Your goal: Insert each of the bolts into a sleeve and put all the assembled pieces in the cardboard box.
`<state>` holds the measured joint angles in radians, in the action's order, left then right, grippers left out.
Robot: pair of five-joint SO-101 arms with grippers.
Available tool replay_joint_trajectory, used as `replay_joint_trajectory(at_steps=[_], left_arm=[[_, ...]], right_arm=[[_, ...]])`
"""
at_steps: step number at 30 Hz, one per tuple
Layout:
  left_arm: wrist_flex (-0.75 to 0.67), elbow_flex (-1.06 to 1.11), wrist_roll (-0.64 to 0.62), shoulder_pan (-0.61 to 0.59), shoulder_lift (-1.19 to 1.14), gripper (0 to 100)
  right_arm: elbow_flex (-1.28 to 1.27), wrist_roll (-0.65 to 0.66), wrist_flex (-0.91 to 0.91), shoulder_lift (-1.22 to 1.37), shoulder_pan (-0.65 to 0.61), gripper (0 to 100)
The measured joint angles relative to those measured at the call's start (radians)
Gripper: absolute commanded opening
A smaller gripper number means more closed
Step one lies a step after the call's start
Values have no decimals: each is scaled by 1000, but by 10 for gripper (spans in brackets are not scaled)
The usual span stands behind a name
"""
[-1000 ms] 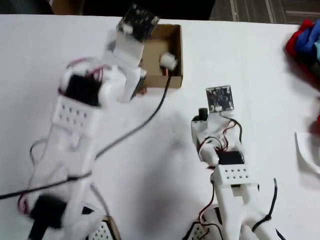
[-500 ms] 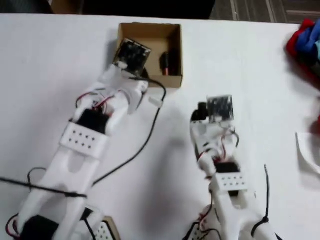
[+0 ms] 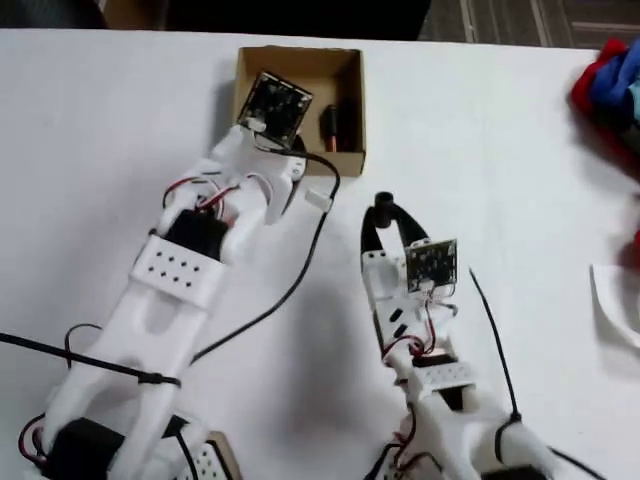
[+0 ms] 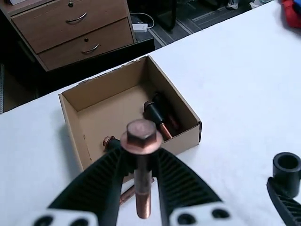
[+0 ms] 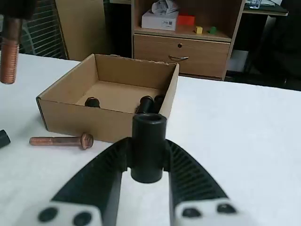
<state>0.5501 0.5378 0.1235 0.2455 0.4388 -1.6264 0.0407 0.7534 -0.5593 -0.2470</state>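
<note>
My left gripper [image 4: 139, 157] is shut on a copper bolt [image 4: 140, 141], held head up just in front of the cardboard box [image 4: 70, 113]. The box [image 3: 300, 60] holds three bolt-and-sleeve pieces, two [image 4: 157, 115] by its wall and one [image 4: 109, 141] near the front. My right gripper [image 5: 148, 155] is shut on an upright black sleeve [image 5: 148, 141]; from above that sleeve [image 3: 384, 208] sits right of the box. A loose bolt [image 5: 61, 140] lies on the table against the box front. The left arm [image 3: 180, 265] ends at the box's near edge.
A black cable [image 3: 300, 270] crosses the table between the arms. Red and blue cloth [image 3: 610, 80] and a white object [image 3: 615, 305] lie at the right edge. A wooden drawer unit [image 5: 181, 52] stands beyond the table. A small black piece [image 5: 2, 138] lies beside the loose bolt.
The left arm came down from over the box and drew back to its near edge. The right arm pulled back toward its base, so the sleeve in its jaws now shows from above.
</note>
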Motion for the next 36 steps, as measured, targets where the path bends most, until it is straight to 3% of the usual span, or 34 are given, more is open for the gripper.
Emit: replay_joint_trajectory(at_steps=[5, 10, 13, 17, 23, 29, 36], left_arm=[[-120, 0, -28, -5, 0, 25], [-339, 94, -199, 103, 28, 25], [-387, 187, -203, 198, 94, 25], [-407, 250, -212, 199, 133, 25], [-448, 244, -215, 193, 135, 25], [-488, 215, -215, 235, 123, 25], [-597, 212, -215, 256, 38, 25]], right_arm=[[48, -44, 186, 198, 0, 20], [87, -46, 430, 436, -2, 19], [89, -46, 637, 572, 2, 19], [91, -46, 884, 715, 0, 19], [143, -43, 933, 815, 0, 19], [209, 114, 936, 852, 0, 19], [328, 135, 950, 970, 14, 19]])
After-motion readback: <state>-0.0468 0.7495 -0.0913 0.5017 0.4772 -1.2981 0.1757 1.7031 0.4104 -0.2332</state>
